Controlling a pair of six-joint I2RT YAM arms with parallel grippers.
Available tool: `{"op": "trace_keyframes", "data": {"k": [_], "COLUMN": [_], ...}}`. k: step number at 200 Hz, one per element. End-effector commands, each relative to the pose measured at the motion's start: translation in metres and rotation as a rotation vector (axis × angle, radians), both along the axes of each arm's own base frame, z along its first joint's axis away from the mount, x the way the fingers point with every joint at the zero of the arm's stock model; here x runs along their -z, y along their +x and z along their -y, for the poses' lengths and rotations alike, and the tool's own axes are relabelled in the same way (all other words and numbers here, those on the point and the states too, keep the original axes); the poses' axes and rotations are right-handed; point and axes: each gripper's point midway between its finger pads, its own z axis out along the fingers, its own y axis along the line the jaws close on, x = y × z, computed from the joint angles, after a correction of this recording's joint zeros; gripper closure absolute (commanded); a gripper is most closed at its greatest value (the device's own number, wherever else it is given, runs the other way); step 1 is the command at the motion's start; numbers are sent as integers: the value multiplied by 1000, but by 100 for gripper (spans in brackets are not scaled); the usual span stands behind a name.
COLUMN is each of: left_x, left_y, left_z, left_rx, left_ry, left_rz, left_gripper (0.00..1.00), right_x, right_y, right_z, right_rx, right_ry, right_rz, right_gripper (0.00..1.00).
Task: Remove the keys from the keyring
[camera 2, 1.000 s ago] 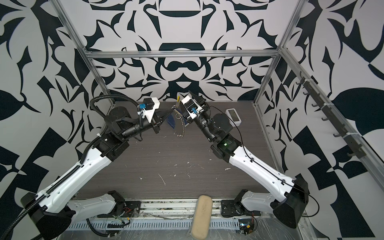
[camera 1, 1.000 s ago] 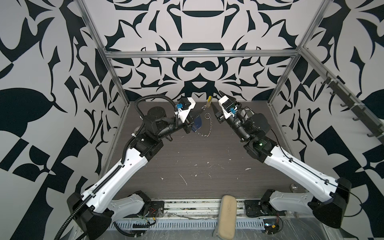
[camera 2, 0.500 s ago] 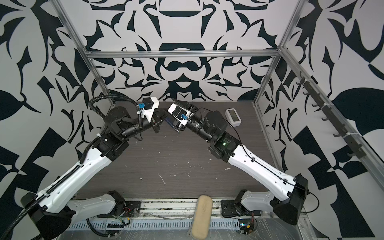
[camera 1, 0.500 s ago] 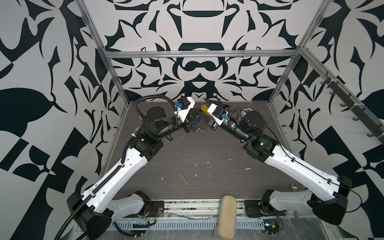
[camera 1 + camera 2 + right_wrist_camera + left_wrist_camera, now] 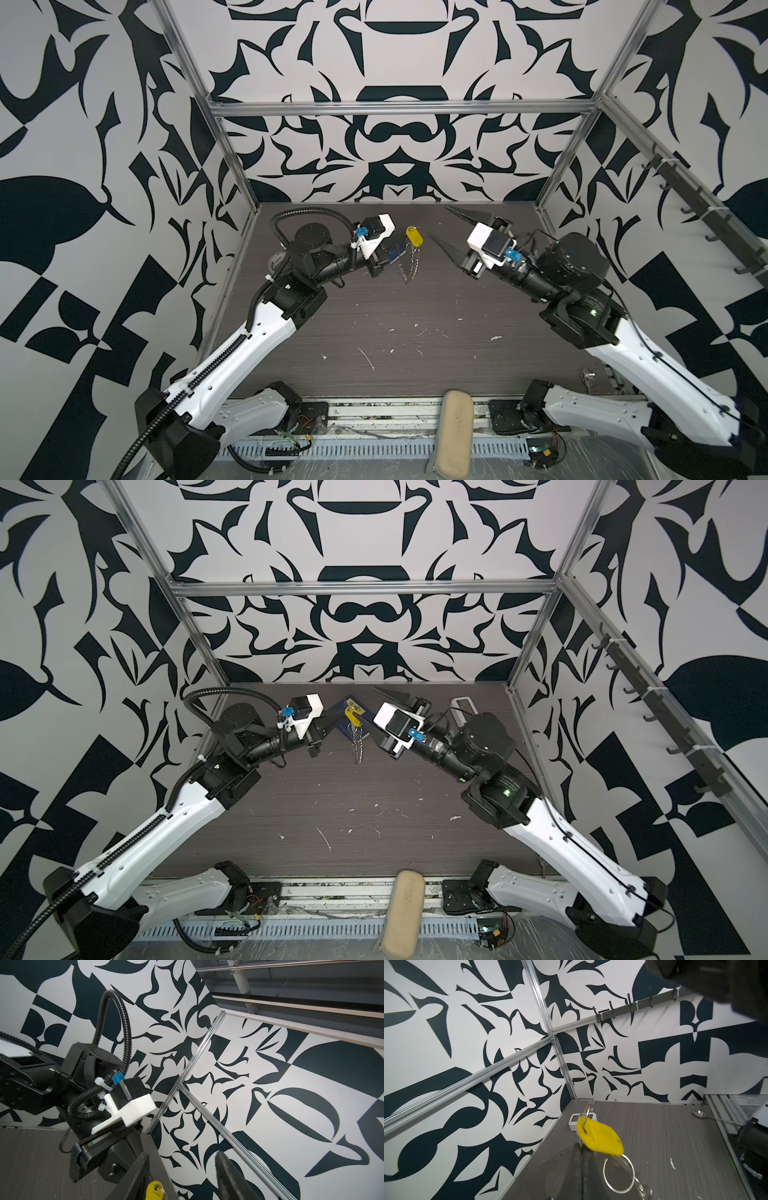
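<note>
My left gripper [image 5: 398,249] [image 5: 580,1146] is shut on the keyring's wire, held up over the back of the table. The yellow tag of the keys [image 5: 414,236] [image 5: 353,717] [image 5: 600,1138] hangs from that wire just past the fingertips. Beneath it the keyring [image 5: 409,268] [image 5: 357,744] [image 5: 618,1174] dangles as a thin loop with a chain of small silver rings. A blue piece [image 5: 395,253] lies on the table, well below the left jaws. My right gripper [image 5: 438,222] [image 5: 180,1154] stands open and empty to the right of the tag. In the right wrist view the keys [image 5: 154,1190] show beside one finger [image 5: 141,1167].
A small white device [image 5: 463,706] [image 5: 582,1124] lies at the table's back right. A beige pad [image 5: 455,436] rests on the front rail. A rail of hooks [image 5: 706,224] runs along the right wall. White flecks dot the dark table [image 5: 415,332].
My right gripper, which was up against the yellow tag, has pulled back to the right with its jaws open. The left gripper has stayed put, still holding the keyring.
</note>
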Motion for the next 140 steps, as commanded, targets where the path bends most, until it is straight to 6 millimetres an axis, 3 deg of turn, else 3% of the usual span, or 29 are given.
{"op": "trace_keyframes", "data": {"k": [1,27,69,97,140], "left_x": [-21,-18,-25,-28,-33], "left_y": [-25,-32,-41,-49,-55], "left_z": [-4,-4,-8,-8,-15], "left_rx": [107,174,219,276,312], "left_ry": [-62,-97,-179,-195,-250], "left_rz": [156,176,223,227,229], "left_gripper": [100,100,100,100,100], "right_x": [0,17,42,55,47], "right_y": [-9,-3,31,24,10], "right_z": [10,10,11,1,-1], "right_rx": [7,16,163,83,-12], "right_ry": [-26,-85,-140,-187,-187], "right_rz": [21,-23,-84,-96,-119], "right_gripper": [48,49,49,52,57]}}
